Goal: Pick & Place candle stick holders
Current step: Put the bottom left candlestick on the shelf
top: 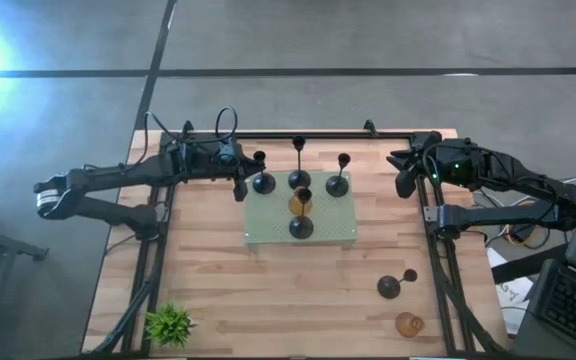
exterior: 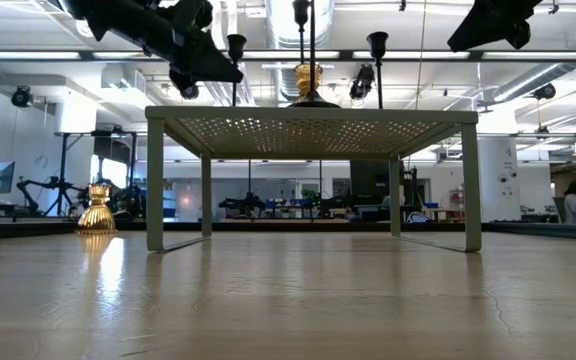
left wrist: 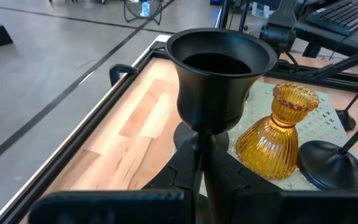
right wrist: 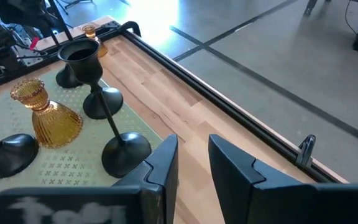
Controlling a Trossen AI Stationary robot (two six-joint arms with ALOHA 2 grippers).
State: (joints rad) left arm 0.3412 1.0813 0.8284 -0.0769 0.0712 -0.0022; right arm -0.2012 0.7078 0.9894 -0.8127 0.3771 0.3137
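Several black candle stick holders and one amber holder (top: 298, 203) stand on the pale green perforated mat (top: 318, 238), which is a raised stand (exterior: 313, 120). My left gripper (top: 244, 185) is at the mat's far left corner, shut on the black holder there (top: 262, 182), whose cup fills the left wrist view (left wrist: 219, 68). My right gripper (top: 405, 186) is open and empty (right wrist: 194, 168), hanging to the right of the mat. One black holder (top: 389, 287) and one amber holder (top: 409, 324) stand on the table at the near right. Another amber holder (exterior: 96, 213) stands at the far left. My left gripper holds the black holder's thin stem just under the cup (left wrist: 199, 146), pinched between its two fingers (left wrist: 232, 180). The fingers come level from the table's left and lie across the stem. The holder stays upright over the mat's far left corner. Its base rests on the mat.
A small green plant (top: 168, 323) stands at the near left corner. A black rail (top: 318, 135) runs along the far edge. Bare wood lies in front of the mat (top: 298, 290). A keyboard (top: 573, 310) sits off the table's right side.
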